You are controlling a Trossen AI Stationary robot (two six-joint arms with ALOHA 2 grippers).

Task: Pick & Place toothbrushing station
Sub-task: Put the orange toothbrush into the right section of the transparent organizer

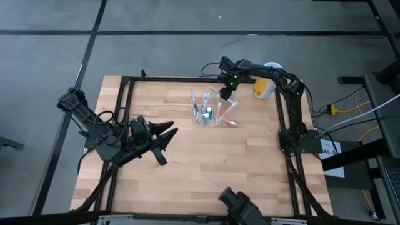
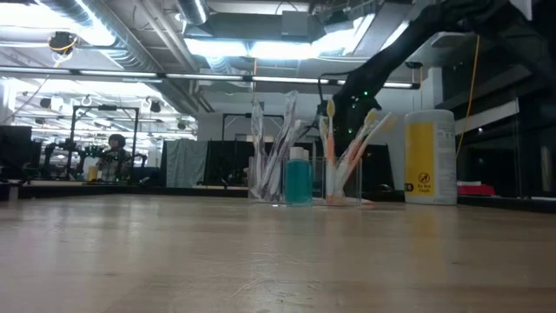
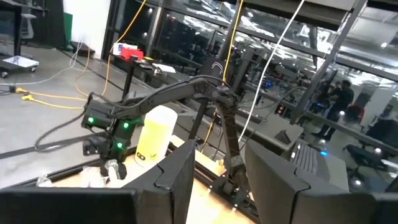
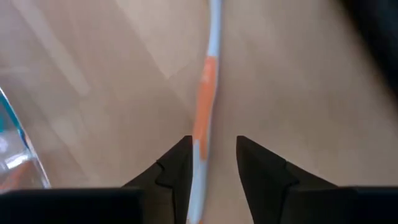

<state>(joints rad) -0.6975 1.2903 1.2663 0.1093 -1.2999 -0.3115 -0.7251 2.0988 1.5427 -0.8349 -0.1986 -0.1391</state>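
Toothbrushing station far of centre on the table, brushes splayed upward. Right gripper just above its far-right side, far nearer than the left gripper, parked well to the near left, fingers parted, empty. Right wrist view alone: jaws apart, straddling an orange-and-white toothbrush, its long axis running straight between the fingers; contact uncertain. Low view alone: brushes standing tilted in the holder, yellow canister just to the right.
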